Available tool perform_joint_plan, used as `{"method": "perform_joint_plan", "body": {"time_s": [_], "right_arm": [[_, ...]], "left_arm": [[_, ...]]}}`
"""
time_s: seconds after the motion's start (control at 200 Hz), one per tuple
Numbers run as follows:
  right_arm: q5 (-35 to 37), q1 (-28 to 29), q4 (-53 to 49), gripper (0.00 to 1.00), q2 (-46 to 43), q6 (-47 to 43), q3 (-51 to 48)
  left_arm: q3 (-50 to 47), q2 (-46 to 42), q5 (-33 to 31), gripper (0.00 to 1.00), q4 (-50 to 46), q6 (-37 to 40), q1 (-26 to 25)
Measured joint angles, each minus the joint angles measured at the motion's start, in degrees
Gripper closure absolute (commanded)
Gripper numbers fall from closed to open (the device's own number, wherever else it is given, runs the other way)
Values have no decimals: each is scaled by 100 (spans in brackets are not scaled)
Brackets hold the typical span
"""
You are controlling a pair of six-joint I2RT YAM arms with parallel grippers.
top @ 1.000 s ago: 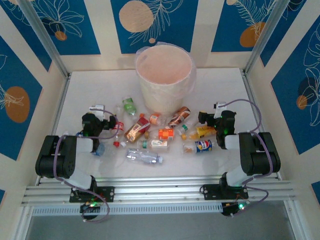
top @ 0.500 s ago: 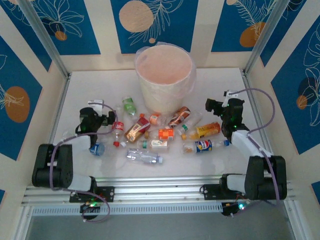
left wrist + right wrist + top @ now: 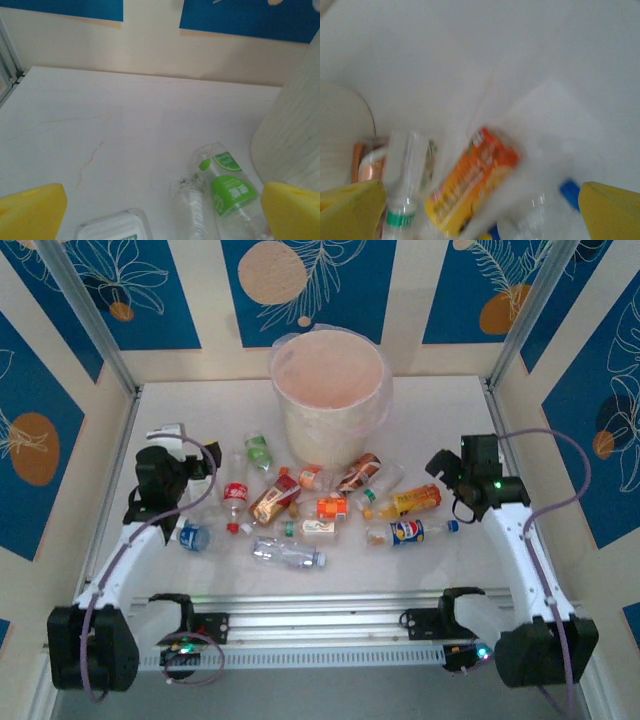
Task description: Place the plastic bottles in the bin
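Well, nothing looks done yet. The bin (image 3: 325, 435) stands at the upper centre of the overhead view, a thin clear liner at its rim, and I can make out no bottle inside its pale hollow. The plastic bottles (image 3: 320, 508) lie scattered on their sides in a loose band across the middle of the white worktop (image 3: 440, 410), just below the bin. By my count about a dozen are left to move, so I'd say the whole job lies ahead.

The left hand (image 3: 178, 465) sits at the middle left of the overhead view, at the edge of the scatter. Its yellow fingers are spread wide and grip nothing. In its own wrist view the green-labelled bottle (image 3: 227, 190) lies at the lower right, just inside one finger, with the bin's ribbed wall at the right edge.

The right hand (image 3: 445, 483) is at the middle right, also wide open and empty. The orange-labelled bottle (image 3: 470, 182) lies tilted in the lower centre of its wrist view, between the spread fingers. That picture is blurred, so I cannot tell whether anything touches it. Overhead, this bottle lies just beside the hand, on its inner side.
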Motion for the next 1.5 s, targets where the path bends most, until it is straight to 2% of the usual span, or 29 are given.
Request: {"method": "perform_joint_plan", "body": {"time_s": [0.235, 0.37, 0.53, 0.84, 1.065, 1.5], "right_arm": [[-741, 278, -977, 1, -809, 925, -675], [-1161, 643, -966, 1, -890, 1390, -1274], [-1432, 970, -699, 0, -758, 1799, -1714], [-1447, 1008, 74, 0, -376, 2052, -1864], [-1285, 1001, 319, 3, 92, 2155, -1864], [-1102, 787, 706, 19, 151, 2306, -2334]], "left_arm": [[-157, -846, 2, 0, -745, -334, 0], [-282, -1255, 2, 0, -933, -431, 0], [-302, -1353, 0, 0, -1040, -457, 0], [-302, -1231, 4, 0, -1095, -546, 0], [-302, -1231, 2, 0, -1174, -568, 0], [-302, -1233, 2, 0, -1233, -584, 0]]}}
